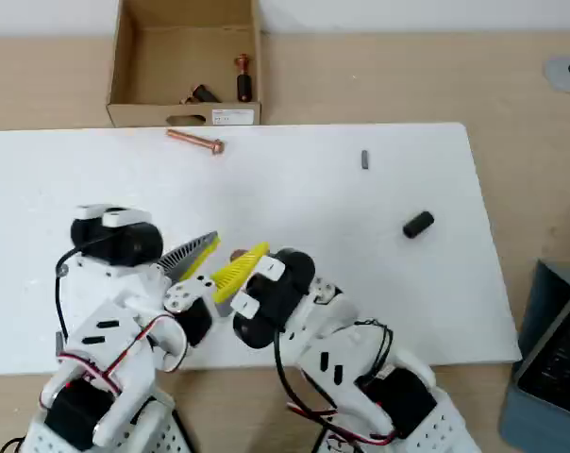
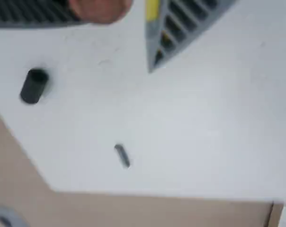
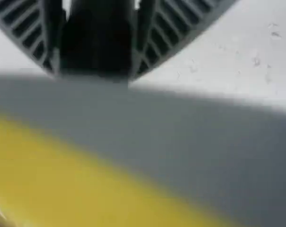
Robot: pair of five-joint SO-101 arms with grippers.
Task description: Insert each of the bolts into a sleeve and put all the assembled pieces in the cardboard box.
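- Right jaws: clamped on a dark sleeve [image 3: 99, 38], judged a sleeve by its shape. The yellow jaw of your left arm lay directly beneath them.
- Left jaws: a copper bolt head [image 1: 238, 255] sat between them. You could not tell whether they gripped it.
- Ahead of both jaws and well apart from them, a loose bolt [image 1: 195, 142] lay on the counter [image 1: 313, 302], just short of the cardboard box [image 1: 120, 66]. The box already held assembled pieces [image 1: 243, 80].
- A loose sleeve [image 1: 417, 225] and a small grey pin [image 1: 364, 159] lay off to the right jaws' side.
- Risk: both pairs of jaws were crowded together. If you pressed bolt and sleeve off-axis, the bolt would probably jam at the sleeve mouth or twist free and roll.
- Risk: a sideways correction could knock one arm against the other and loosen either hold.
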